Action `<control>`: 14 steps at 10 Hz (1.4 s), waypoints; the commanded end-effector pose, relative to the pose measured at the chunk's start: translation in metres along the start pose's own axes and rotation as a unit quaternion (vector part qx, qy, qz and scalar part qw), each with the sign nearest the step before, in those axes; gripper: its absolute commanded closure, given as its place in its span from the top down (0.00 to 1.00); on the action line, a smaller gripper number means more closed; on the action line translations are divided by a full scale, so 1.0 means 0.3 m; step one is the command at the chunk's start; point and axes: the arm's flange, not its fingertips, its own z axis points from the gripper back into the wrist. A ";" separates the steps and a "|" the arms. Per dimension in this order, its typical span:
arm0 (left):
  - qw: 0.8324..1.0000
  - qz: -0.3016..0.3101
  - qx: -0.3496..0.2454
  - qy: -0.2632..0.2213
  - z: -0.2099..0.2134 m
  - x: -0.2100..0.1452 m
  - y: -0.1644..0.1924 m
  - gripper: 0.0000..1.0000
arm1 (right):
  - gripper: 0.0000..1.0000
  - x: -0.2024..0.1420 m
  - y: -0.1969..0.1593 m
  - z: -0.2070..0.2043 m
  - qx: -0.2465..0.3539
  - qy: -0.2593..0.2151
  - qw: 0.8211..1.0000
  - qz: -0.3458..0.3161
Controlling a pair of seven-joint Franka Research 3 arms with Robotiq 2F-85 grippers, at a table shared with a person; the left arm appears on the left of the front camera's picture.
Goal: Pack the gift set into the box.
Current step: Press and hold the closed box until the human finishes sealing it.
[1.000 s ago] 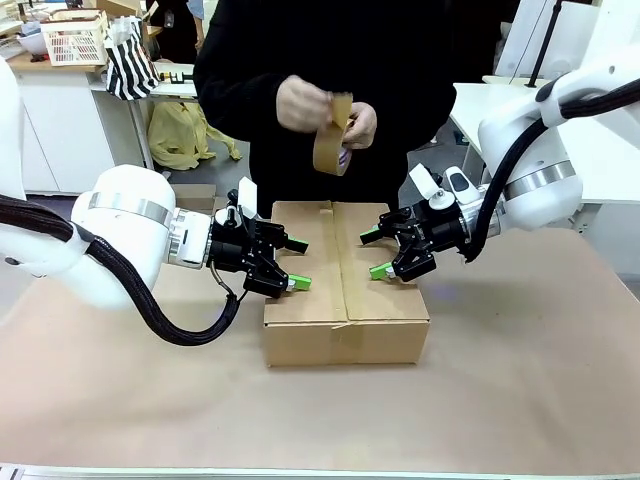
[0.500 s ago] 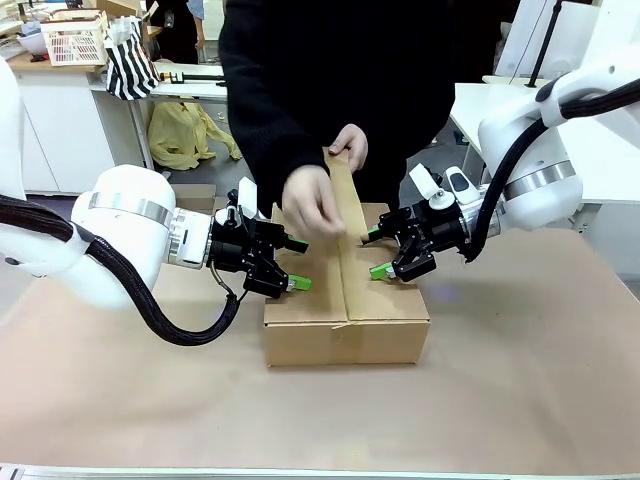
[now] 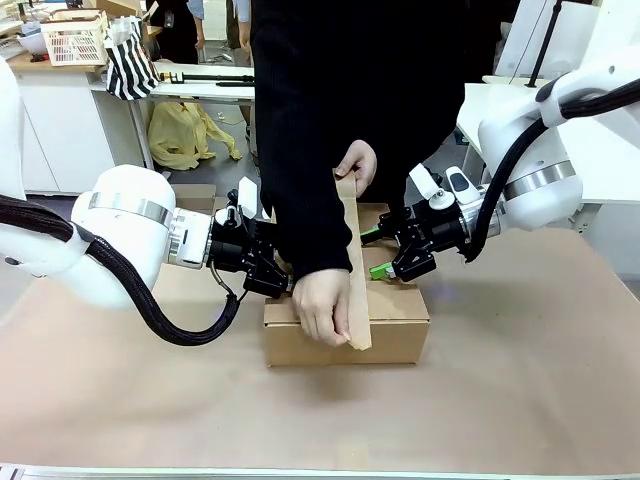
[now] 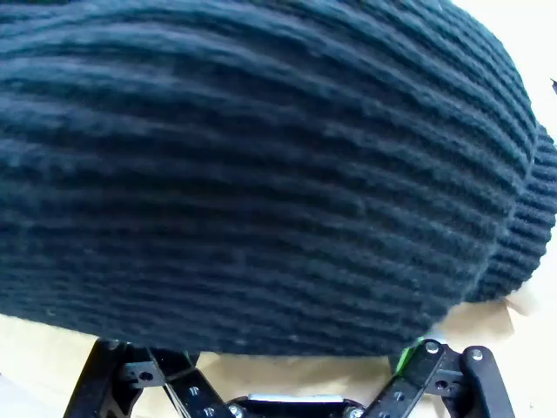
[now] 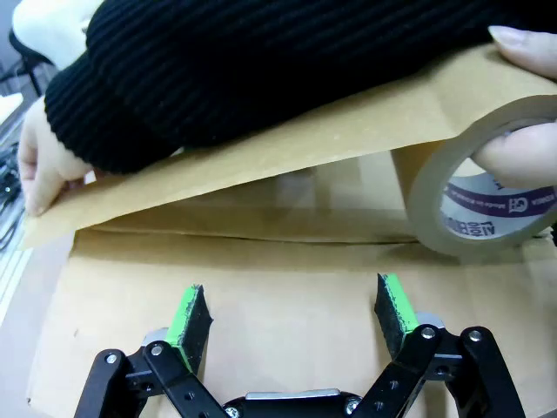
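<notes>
On the worktop [image 3: 520, 390], the box [image 3: 395, 310] sits closed while a person's hand [image 3: 325, 305] draws tape [image 3: 352, 250] over its seam. Your right claw [image 3: 377, 252] gapes wide, empty; the left claw is wide open too. Stiff, light carton: press flaps flat.

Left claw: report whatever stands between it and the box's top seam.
The person's black knit sleeve crosses in front of the left claw and fills its wrist view. That hand holds the end of a strip of brown tape out over the near edge of the cardboard box.
</notes>
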 end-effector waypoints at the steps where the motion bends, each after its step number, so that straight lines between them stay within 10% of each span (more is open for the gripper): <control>1: 1.000 -0.001 -0.002 0.006 0.002 -0.009 -0.010 1.00 | 1.00 -0.004 0.002 -0.001 -0.001 0.001 1.000 0.001; 14: 1.000 -0.001 -0.002 0.006 0.002 -0.009 -0.010 1.00 | 1.00 -0.004 0.002 -0.001 -0.001 0.001 1.000 0.001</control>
